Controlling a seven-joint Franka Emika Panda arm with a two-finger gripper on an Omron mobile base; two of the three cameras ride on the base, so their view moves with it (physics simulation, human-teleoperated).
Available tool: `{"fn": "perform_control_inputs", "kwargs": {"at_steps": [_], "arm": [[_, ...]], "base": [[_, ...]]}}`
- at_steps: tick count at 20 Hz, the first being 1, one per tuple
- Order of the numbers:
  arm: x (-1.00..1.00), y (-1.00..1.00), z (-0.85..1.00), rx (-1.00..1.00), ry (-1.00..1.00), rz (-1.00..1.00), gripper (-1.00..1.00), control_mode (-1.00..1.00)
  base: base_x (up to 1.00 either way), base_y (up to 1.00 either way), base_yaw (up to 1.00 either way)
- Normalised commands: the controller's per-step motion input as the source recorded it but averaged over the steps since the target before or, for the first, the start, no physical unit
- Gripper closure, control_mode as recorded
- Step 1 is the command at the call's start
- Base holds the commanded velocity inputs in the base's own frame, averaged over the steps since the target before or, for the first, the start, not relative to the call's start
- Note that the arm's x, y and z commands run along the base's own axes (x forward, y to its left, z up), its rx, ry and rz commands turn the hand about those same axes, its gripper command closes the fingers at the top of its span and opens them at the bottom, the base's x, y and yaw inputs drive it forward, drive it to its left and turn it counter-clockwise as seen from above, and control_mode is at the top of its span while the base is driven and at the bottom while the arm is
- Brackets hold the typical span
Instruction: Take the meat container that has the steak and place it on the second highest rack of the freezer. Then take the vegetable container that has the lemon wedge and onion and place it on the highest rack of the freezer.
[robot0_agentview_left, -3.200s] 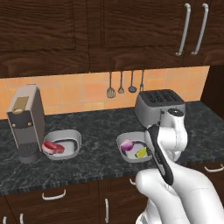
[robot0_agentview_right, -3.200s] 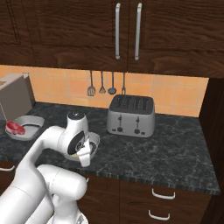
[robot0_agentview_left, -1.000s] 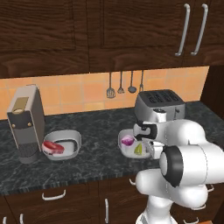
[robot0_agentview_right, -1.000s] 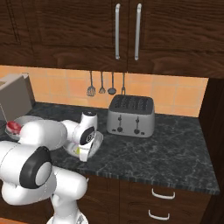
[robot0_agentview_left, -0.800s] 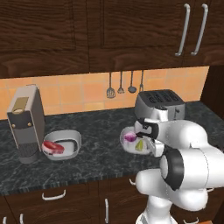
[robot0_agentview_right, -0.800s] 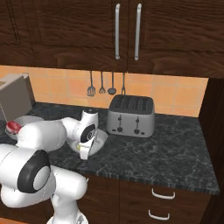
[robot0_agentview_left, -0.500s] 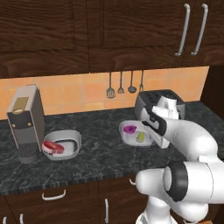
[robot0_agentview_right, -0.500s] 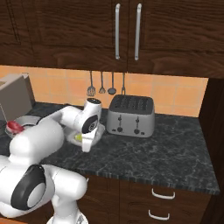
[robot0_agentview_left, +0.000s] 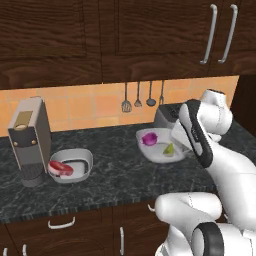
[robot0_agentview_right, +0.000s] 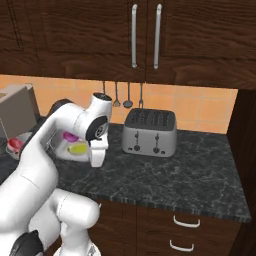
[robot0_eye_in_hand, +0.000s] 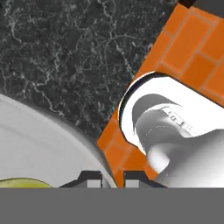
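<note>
In the left base view, a dark speckled surface (robot0_agentview_left: 115, 175) runs under brown cabinets (robot0_agentview_left: 150, 35). At the left stands a coffee machine (robot0_agentview_left: 29, 140), and touching its foot is a grey bowl (robot0_agentview_left: 72, 165) with the steak (robot0_agentview_left: 61, 168) lying in it. Further right, a second bowl (robot0_agentview_left: 159, 146) is off the surface and tilted, carrying the onion (robot0_agentview_left: 149, 138) and the lemon wedge (robot0_agentview_left: 169, 149). The white arm (robot0_agentview_left: 210, 145) bends across in front of its right rim, where the claw is hidden behind the arm. Four utensils (robot0_agentview_left: 138, 97) hang on the orange tile wall above, and a toaster (robot0_agentview_left: 164, 116) shows partly behind the bowl.

In the right base view, the arm (robot0_agentview_right: 55, 145) arches from the lower left, its wrist (robot0_agentview_right: 98, 131) hanging over the surface (robot0_agentview_right: 170, 175). Behind the wrist, the raised bowl (robot0_agentview_right: 65, 151) shows pink onion (robot0_agentview_right: 71, 136) and yellow-green lemon (robot0_agentview_right: 78, 148). The toaster (robot0_agentview_right: 149, 132) stands to the right, well apart. The steak bowl (robot0_agentview_right: 15, 146) is at the far left edge.

In the hand view, the claw (robot0_eye_in_hand: 110, 178) is pinched narrow on the bowl's grey rim (robot0_eye_in_hand: 94, 148), one fingertip (robot0_eye_in_hand: 90, 178) inside and the other outside. A sliver of lemon (robot0_eye_in_hand: 22, 183) lies at the bottom left. Beyond are black stone (robot0_eye_in_hand: 74, 57), orange tile (robot0_eye_in_hand: 188, 52) and a white arm link (robot0_eye_in_hand: 175, 135).
</note>
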Motion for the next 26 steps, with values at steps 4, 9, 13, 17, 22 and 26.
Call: {"fn": "perform_control_inputs", "kwargs": {"at_steps": [4,9,13,17,22,26], "arm": [[-1.00,0.19,1.00,0.02,-0.15,0.28,1.00,-1.00],[-0.94,0.37,0.99,0.01,-0.17,0.20,1.00,-1.00],[-0.78,0.47,0.89,0.00,-0.16,0.12,1.00,-1.00],[-0.64,0.16,0.86,0.04,-0.02,0.01,1.00,-1.00],[-0.71,0.00,0.14,0.01,-0.04,0.00,1.00,-1.00],[-0.45,0.00,0.00,0.00,-0.06,0.00,1.00,1.00]], "base": [[0.00,0.00,0.00],[0.00,0.00,0.00],[0.00,0.00,0.00],[0.00,0.00,0.00],[0.00,0.00,0.00],[-0.50,0.00,-0.03]]}}
